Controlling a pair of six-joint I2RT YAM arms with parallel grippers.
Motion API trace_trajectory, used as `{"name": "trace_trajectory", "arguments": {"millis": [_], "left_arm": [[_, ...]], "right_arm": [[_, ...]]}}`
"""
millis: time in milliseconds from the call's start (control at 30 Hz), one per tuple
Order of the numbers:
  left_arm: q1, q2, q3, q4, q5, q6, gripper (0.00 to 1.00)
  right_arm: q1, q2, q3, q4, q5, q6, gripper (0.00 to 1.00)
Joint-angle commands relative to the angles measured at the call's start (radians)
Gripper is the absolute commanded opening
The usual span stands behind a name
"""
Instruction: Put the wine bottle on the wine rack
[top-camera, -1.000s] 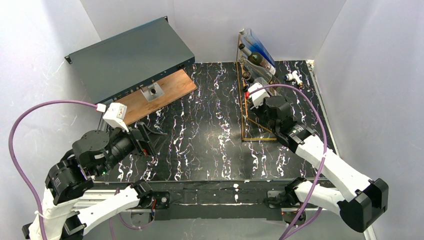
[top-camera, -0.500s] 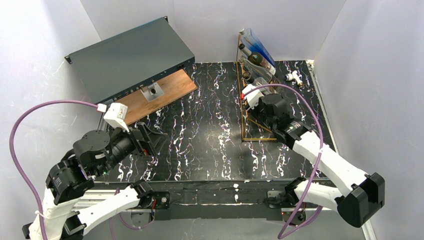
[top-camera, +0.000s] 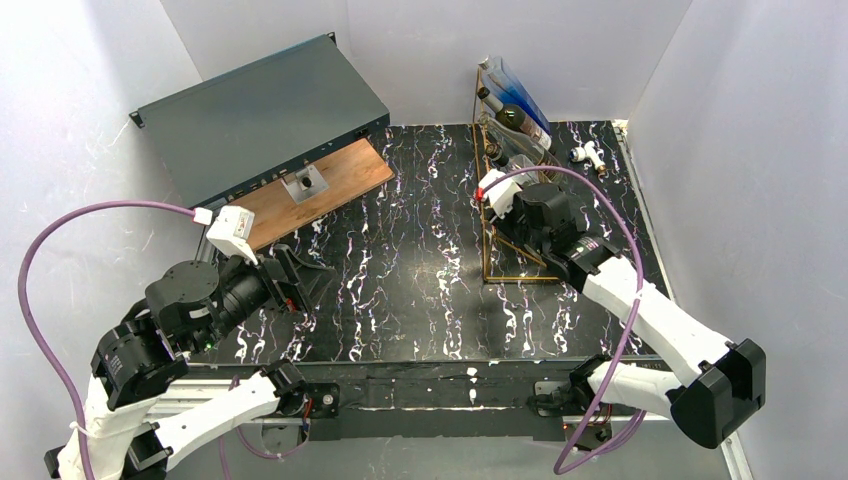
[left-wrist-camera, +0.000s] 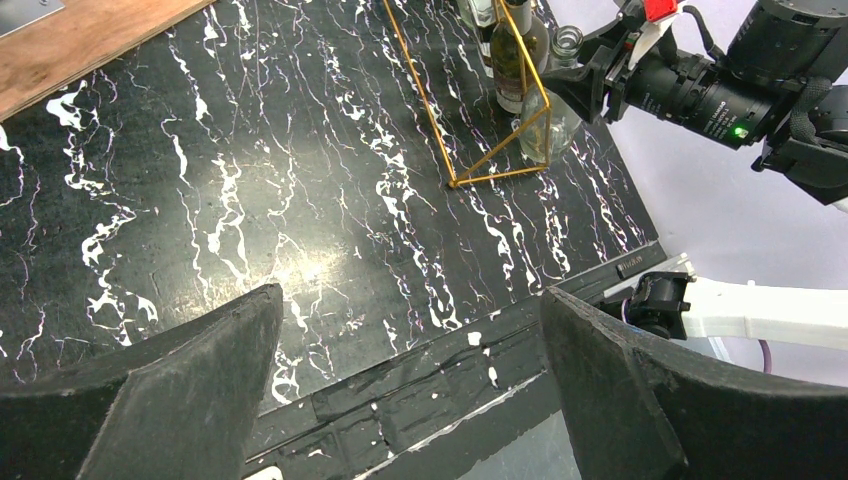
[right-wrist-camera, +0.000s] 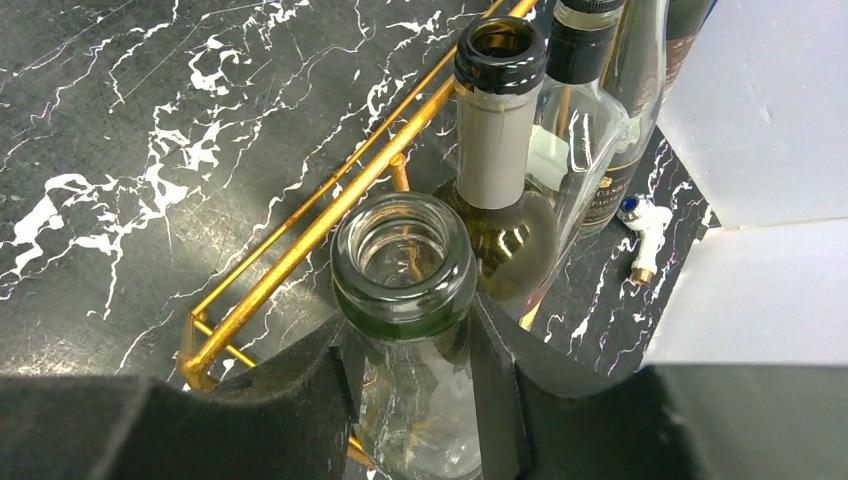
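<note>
Left wrist view has the left gripper (left-wrist-camera: 410, 300) nearest, high over the near edge of the black marbled table (left-wrist-camera: 250, 180), its two dark fingers spread wide with nothing between them. Farther out on the right side, the right gripper (right-wrist-camera: 405, 375) pinches the neck of the wine bottle (right-wrist-camera: 405, 290) just under the lip, one pad on each side. That bottle is clear, faintly green glass, uncorked, with a thick rounded rim and an open mouth. It stands upright at the near end of the wine rack (right-wrist-camera: 300, 240), close against its thin gold wires; whether its base rests on the table cannot be told. Just beyond it, inside the rack, stands a bottle with a grey foil neck (right-wrist-camera: 497, 140), then a clear bottle with a black cap (right-wrist-camera: 590, 110). A small white object (right-wrist-camera: 645, 225) lies on the table past them. At the far left, a dark grey box (top-camera: 260, 115) leans over a wooden board (top-camera: 330, 180).
</note>
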Motion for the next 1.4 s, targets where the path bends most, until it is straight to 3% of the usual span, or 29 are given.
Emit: {"name": "trace_trajectory", "arguments": {"millis": [0,667,1133,1367], "left_arm": [[0.006,-0.001,-0.007,0.001,-0.009,0.011,0.99],[0.006,0.005,-0.004,0.001,-0.012,0.012,0.99],[0.006,0.012,0.003,0.001,-0.022,0.023,0.99],[0.006,0.036,0.016,0.001,-0.023,0.029,0.99]], "right_arm": [[0.006,0.002,0.059,0.014,-0.094,0.098,0.35],[0.007,0.08,0.112,-0.072,-0.139,0.063,0.51],[0.007,0.033,0.217,-0.178,-0.051,0.102,0.84],[0.007,-0.029,0.299,-0.285,-0.025,0.119,0.92]]}}
